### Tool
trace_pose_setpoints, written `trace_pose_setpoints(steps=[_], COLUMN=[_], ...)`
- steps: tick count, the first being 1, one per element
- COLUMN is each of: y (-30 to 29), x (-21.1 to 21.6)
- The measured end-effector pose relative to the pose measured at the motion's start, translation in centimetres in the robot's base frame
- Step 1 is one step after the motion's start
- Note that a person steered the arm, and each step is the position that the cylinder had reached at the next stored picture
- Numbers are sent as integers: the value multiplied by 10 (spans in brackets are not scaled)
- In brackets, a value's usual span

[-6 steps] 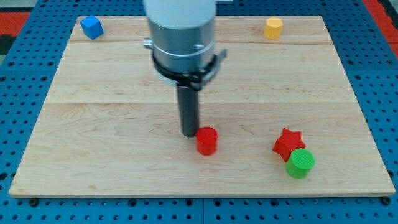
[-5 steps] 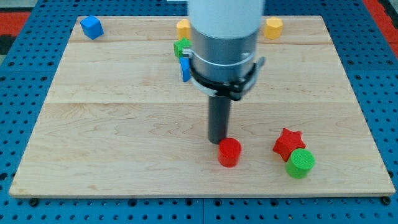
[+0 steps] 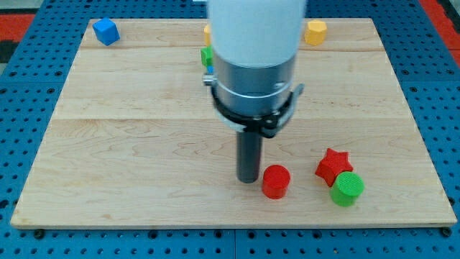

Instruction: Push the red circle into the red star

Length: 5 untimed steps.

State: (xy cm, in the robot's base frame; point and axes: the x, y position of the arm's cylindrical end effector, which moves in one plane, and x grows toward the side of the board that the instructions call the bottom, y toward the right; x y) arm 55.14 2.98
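The red circle (image 3: 275,181) is a short red cylinder lying low on the wooden board, right of centre. My tip (image 3: 249,180) rests on the board just to its left, close against its side. The red star (image 3: 333,165) lies further to the view's right, with a visible gap between it and the red circle. A green circle (image 3: 348,188) touches the star at its lower right.
A blue block (image 3: 106,32) sits at the board's top left and a yellow block (image 3: 315,32) at the top right. A green block (image 3: 207,55) and a sliver of another yellow block (image 3: 207,32) show beside the arm body, mostly hidden by it.
The red circle has slid to the right, from about the board's middle toward the red star. My tip followed it and now stands at its left side instead of its upper left.
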Motion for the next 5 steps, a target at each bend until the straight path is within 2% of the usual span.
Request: trace_pose_setpoints(steps=[2, 4, 5], y=[10, 109, 78], x=[33, 10, 10])
